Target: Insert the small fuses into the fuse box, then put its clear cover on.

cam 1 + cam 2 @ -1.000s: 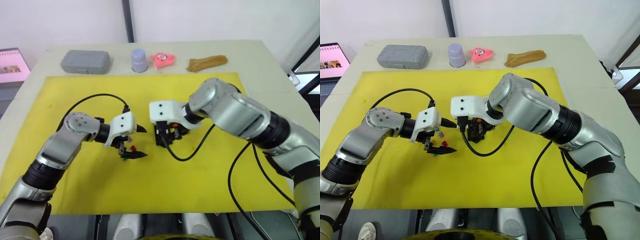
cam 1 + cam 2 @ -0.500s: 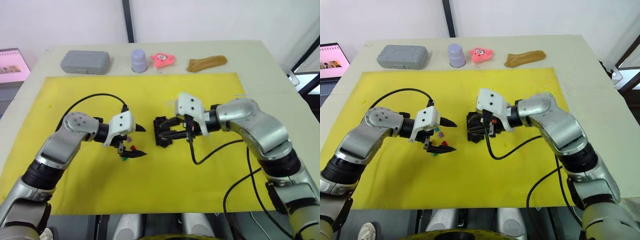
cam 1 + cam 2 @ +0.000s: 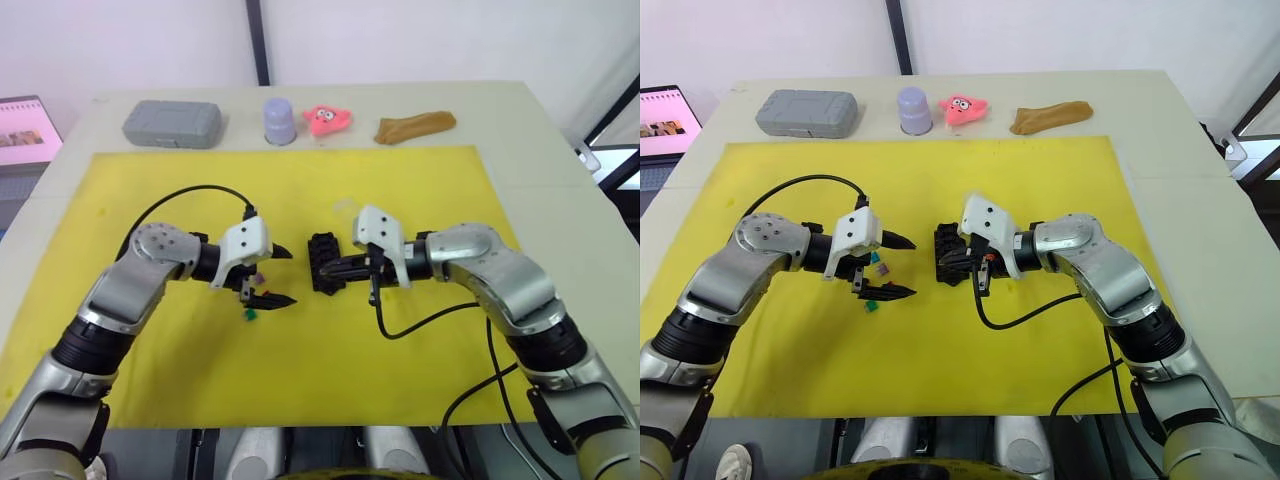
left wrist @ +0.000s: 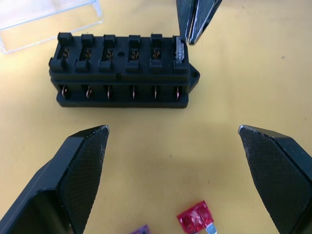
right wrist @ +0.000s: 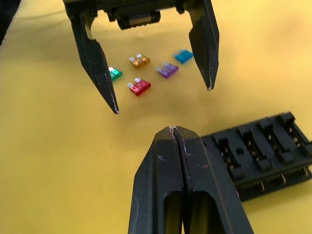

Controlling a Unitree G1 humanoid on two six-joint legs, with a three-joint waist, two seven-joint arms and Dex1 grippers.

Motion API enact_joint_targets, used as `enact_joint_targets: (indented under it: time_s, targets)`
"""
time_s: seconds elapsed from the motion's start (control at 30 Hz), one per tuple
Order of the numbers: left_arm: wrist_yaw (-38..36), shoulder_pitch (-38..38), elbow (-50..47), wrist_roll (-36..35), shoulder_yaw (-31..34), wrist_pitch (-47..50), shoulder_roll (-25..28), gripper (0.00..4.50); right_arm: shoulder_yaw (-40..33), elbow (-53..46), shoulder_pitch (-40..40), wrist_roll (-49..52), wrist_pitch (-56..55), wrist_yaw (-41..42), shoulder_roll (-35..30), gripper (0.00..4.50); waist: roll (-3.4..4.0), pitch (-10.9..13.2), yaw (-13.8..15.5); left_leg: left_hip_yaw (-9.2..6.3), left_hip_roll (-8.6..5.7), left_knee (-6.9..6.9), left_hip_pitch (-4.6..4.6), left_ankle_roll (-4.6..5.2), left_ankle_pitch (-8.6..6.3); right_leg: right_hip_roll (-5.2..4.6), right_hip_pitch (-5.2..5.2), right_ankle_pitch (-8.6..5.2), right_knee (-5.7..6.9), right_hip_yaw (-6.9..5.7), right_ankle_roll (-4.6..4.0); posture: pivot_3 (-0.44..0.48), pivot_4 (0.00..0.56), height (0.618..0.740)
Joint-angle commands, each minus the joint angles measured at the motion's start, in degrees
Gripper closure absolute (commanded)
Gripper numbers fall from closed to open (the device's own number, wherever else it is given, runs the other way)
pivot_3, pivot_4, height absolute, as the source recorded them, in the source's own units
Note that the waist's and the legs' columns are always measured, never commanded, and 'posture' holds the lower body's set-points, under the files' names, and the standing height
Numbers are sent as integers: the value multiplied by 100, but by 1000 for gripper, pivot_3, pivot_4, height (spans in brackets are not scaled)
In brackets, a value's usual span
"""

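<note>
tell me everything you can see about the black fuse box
The fuse box is a small black plastic block lying flat on the yellow mat between the two grippers. Its top carries a row of six slots with raised dividers; the side below shows six small metal contacts, and a rounded tab sticks out at one end. The end slot holds a pale fuse, and the right gripper, fingers closed together, has its tips at that slot. The clear cover lies just behind the box, not on it.

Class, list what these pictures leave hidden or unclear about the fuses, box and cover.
- Fuse box: in the right wrist view the right gripper hides part.
- Clear cover: left wrist view cuts it off.
- Loose fuses: too small to count in the eye views, partly behind the left gripper.
</note>
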Motion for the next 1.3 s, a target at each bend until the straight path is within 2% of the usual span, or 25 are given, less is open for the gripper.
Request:
enact_joint_targets:
  time_s: [0.03,0.23,0.4,0.73,0.87,1.07,1.17,1.3]
  targets:
    - [28,-131,-69,-25,127,-12,1,0,163,132,100,-141,-238,-12,43,4466,0,0,-1,0,0,0,0,0,0,0,0,0,0,0,0,0,150,740]
    - [53,-119,-100,-30,129,-12,18,0,667,529,279,-669,-680,2,-57,4466,-1,-1,-3,0,0,0,12,0,0,2,11,0,0,0,0,0,150,740]
    - [76,-98,-141,-42,147,15,34,0,380,446,58,-456,-493,-18,38,4466,-1,-2,-3,-2,1,0,16,4,-2,4,18,0,0,-1,0,0,150,740]
    - [29,-129,-215,-241,330,226,84,0,-551,-411,-463,505,541,-55,-6,4466,-1,-1,5,-4,1,1,10,1,-1,0,13,0,-2,-1,0,0,150,740]
    - [-112,-194,-261,-671,739,613,287,0,-963,-696,-541,771,664,80,-386,4466,-1,-1,9,-5,1,0,8,6,-3,-3,13,0,-3,-2,0,0,150,740]
    - [-387,78,-84,-1160,1611,962,1090,0,-1428,-822,-110,742,193,612,-1575,4466,-1,0,10,-4,1,-1,8,26,-15,-3,13,0,-6,-3,0,0,150,740]
    - [-601,448,239,-1192,2099,943,1667,0,-1856,-613,329,682,-160,945,-2269,3667,0,1,3,-3,2,-3,8,32,-18,-3,12,0,-7,-3,0,0,150,740]
    - [-755,1077,902,-923,2586,509,2313,0,-2388,-178,1022,479,-764,1301,-3014,1738,0,2,0,0,3,-4,11,40,-22,-1,13,0,-7,-3,0,0,150,740]
